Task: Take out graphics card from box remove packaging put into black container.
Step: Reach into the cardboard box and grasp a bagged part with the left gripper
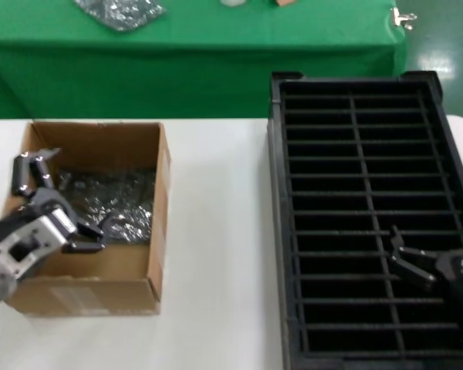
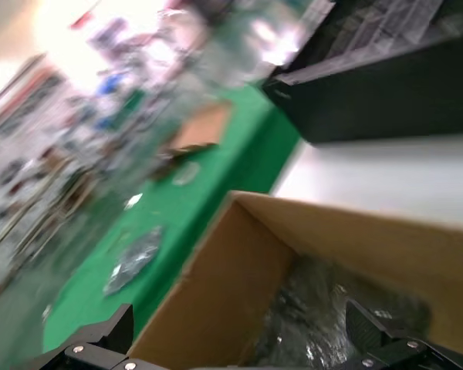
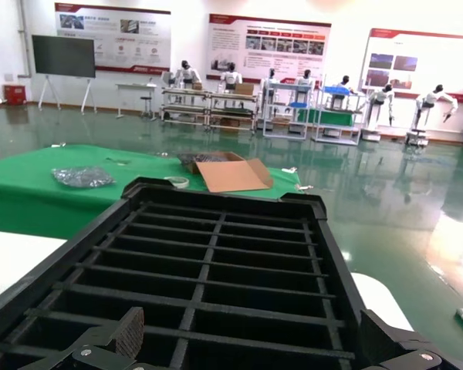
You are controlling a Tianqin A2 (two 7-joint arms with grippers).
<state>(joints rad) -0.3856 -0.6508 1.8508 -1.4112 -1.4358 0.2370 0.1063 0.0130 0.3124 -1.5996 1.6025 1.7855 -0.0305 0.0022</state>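
Barely begun, by the look of it: nothing lifted out, nothing unwrapped, nothing slotted. Graphics card itself not visible anywhere; presumably still sealed inside the packaging (image 1: 112, 202), a wrinkly shiny bag lying flat on the floor of the box (image 1: 156, 231).

Left gripper (image 1: 83, 235) reaching into the brown cardboard box from its near corner, fingers spread wide, tips still high, at the left side of the bag. No contact with the plastic yet; nothing between the fingers. Same in the left wrist view: both fingers (image 2: 366, 327) parted, bag below and between them, not pinched.

Right gripper (image 1: 405, 258) parked over the near right part of the black container (image 1: 276, 231), fingers apart and empty.

Contents: box on the white table (image 1: 216, 324) holding only the bagged item; black container just to the right, every visible slot bare in both the head and right wrist views. Farther off, on the green table (image 1: 216, 54), a second crinkled silver bag (image 1: 119, 11), not part of this job, and a flat piece of cardboard (image 3: 233, 175).

Left to do, judging from this: grip the bag, lift it clear, strip it off the card, drop the card into a slot.
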